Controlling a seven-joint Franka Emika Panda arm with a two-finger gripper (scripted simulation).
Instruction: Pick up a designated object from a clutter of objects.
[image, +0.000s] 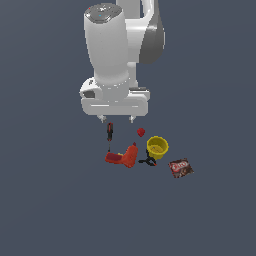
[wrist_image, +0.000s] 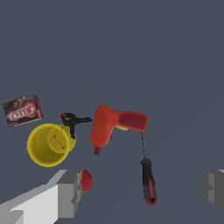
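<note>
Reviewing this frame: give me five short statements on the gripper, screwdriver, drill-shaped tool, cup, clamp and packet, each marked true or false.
1. The gripper is shut on the screwdriver. False: its fingers are spread wide and hold nothing, with the screwdriver lying below it.
2. The yellow cup stands upright with its opening facing up. True.
3. The black-orange clamp lies between the cup and the red-orange drill-shaped tool. True.
4. The dark brown packet sits inside the cup. False: it lies flat on the surface, apart from the cup, at the cluster's edge.
5. The screwdriver's shaft tip points toward the drill-shaped tool. True: in the wrist view the slim shaft reaches up to the tool's body.
</note>
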